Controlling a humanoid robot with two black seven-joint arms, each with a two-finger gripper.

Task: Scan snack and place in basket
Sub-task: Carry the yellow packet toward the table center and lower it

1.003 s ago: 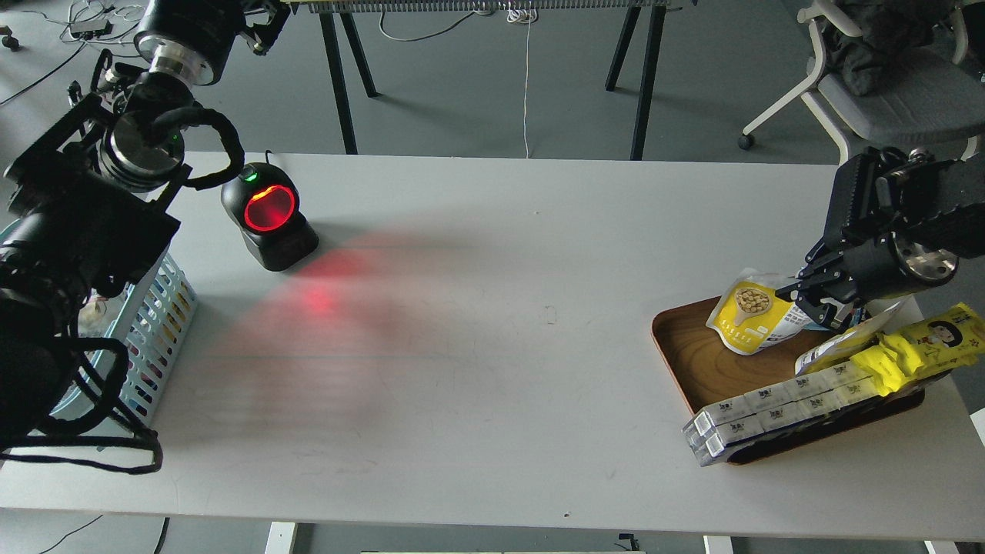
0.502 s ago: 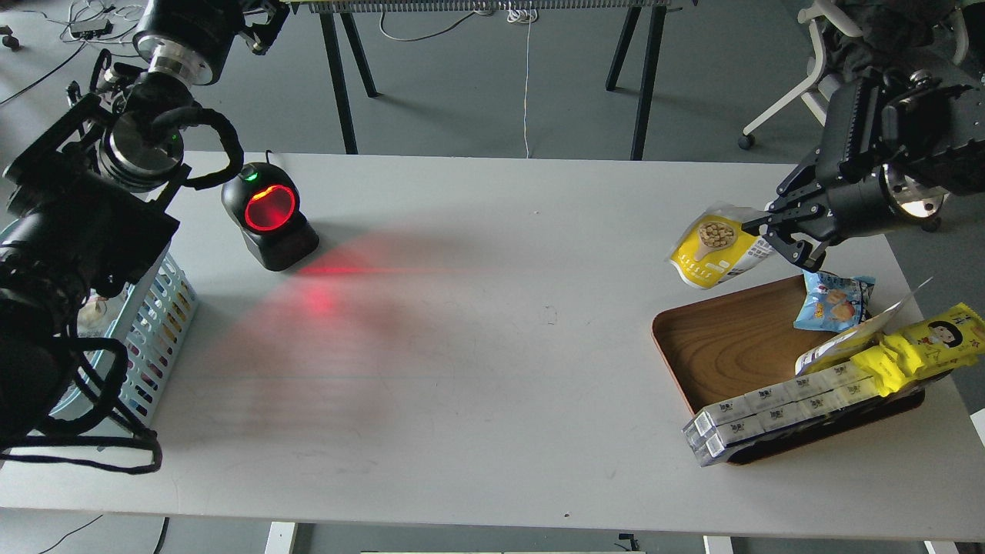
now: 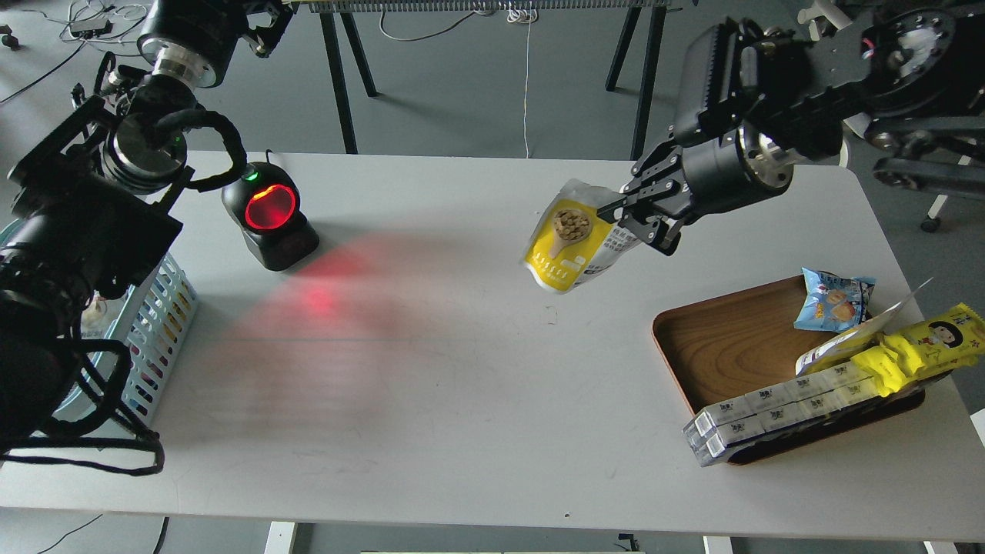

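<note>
Your right end effector (image 3: 632,219) is clenched on the snack (image 3: 573,246) by its top corner, so the pouch hangs clear above the bench (image 3: 477,369), printed face toward the scanner (image 3: 269,217); the basket (image 3: 158,319) waits far left.

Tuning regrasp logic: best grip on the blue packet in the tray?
Pinch the blue packet by its crimped top edge, coming from above and the table's far side. It lies flat at the tray's far corner; the yellow wrapper and a white-edged pouch crowd its near side, while the far side looks open.
</note>
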